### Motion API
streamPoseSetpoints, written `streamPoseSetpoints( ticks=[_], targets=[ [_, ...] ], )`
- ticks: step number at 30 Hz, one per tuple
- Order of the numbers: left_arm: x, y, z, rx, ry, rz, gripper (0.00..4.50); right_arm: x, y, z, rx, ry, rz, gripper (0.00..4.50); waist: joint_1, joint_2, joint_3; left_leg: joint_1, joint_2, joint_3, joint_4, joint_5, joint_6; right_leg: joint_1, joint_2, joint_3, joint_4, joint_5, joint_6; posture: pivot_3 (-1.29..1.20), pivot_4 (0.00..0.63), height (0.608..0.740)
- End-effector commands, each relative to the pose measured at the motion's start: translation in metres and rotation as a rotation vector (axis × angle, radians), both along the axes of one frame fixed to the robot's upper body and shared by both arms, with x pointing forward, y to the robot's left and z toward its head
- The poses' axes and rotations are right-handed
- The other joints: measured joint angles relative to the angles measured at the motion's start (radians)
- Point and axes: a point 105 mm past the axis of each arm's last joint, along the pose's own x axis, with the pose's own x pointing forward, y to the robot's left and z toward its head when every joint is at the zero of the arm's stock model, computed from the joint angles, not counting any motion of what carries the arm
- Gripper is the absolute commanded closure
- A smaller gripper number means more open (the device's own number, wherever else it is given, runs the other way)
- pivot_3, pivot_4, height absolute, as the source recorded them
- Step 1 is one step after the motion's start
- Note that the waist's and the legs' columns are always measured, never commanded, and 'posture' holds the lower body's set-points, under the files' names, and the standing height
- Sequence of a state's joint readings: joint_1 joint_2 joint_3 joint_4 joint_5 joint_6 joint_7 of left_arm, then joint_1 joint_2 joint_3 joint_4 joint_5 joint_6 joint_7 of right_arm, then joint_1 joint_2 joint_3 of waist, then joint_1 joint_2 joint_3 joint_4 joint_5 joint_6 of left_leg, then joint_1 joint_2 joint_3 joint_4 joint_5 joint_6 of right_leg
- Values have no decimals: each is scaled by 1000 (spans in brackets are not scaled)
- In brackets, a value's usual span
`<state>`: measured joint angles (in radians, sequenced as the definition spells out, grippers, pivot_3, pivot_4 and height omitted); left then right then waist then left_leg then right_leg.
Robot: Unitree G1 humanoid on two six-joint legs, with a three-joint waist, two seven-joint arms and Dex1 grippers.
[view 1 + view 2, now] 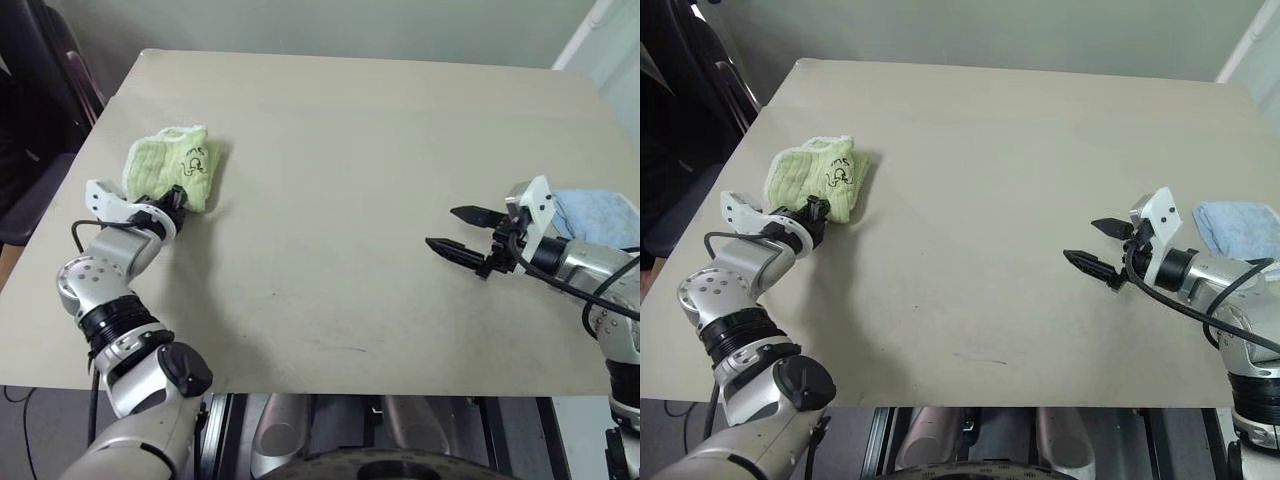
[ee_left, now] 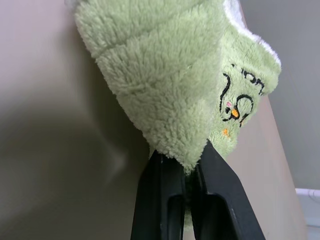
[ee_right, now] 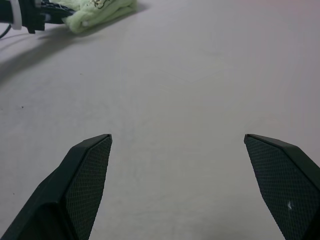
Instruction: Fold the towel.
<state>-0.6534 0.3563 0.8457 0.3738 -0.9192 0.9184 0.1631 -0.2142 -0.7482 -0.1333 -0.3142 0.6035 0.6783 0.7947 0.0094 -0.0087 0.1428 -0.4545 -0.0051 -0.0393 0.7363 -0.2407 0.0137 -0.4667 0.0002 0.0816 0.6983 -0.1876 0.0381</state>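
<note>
The light green towel (image 1: 170,165) lies bunched and folded over on the table's left side, a black embroidered drawing on its upper face. My left gripper (image 1: 180,196) sits at the towel's near edge, shut on the fluffy hem; in the left wrist view the towel (image 2: 160,75) runs down into the narrow slot between the two black fingers (image 2: 155,200). My right gripper (image 1: 440,227) hovers over bare table on the right, open and holding nothing, well away from the towel. The right wrist view looks across the table to the towel (image 3: 102,11) in the distance.
A light blue folded cloth (image 1: 600,215) lies at the table's right edge, just behind my right wrist. The beige table (image 1: 330,130) stretches between the two grippers. A dark chair (image 1: 30,100) stands past the left edge.
</note>
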Motion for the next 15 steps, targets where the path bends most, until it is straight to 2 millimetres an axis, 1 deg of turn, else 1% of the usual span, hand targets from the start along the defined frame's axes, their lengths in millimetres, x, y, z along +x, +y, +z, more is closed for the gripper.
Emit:
streamPoseSetpoints(
  ticks=[1, 4, 7, 10, 11, 15],
  targets=[
    [1, 4, 10, 1, -35, 14, 3310, -2, 2, 10, -2, -52, 17, 0, 0, 0, 0, 0, 0, 0, 0, 0, 0, 0, 0, 0, 0, 0, 0, 0, 150, 697],
    [1, -2, 12, 7, -44, -21, 2282, -2, 2, 10, -1, -55, 17, 0, 0, 0, 0, 0, 0, 0, 0, 0, -1, 0, 0, 0, 0, 0, 0, 0, 150, 697],
    [0, -3, 17, 12, -50, -36, 1297, -2, 2, 11, -1, -56, 17, 0, 0, 0, 0, 0, 0, 0, 0, 0, -1, 0, 0, 0, 0, 0, 0, 0, 150, 697],
    [-4, -4, 22, 19, -47, -46, 195, -2, 1, 10, -3, -56, 17, 0, 0, 0, 0, 0, 0, 0, 0, 0, -1, 0, 0, 0, 0, 0, 0, 0, 150, 697],
    [-6, -6, 23, 21, -35, -45, 54, -2, 1, 10, -4, -56, 16, 0, 0, 0, 0, 0, 0, 0, 0, 0, -2, 0, 0, 0, 0, 0, 0, 0, 150, 697],
    [-13, -27, 27, 56, -15, -94, 54, -2, 1, 9, 2, -58, 8, 0, 0, 0, 0, 0, 0, 0, 0, 1, -3, 1, 0, 0, -1, 0, 0, 0, 150, 697]
  ],
)
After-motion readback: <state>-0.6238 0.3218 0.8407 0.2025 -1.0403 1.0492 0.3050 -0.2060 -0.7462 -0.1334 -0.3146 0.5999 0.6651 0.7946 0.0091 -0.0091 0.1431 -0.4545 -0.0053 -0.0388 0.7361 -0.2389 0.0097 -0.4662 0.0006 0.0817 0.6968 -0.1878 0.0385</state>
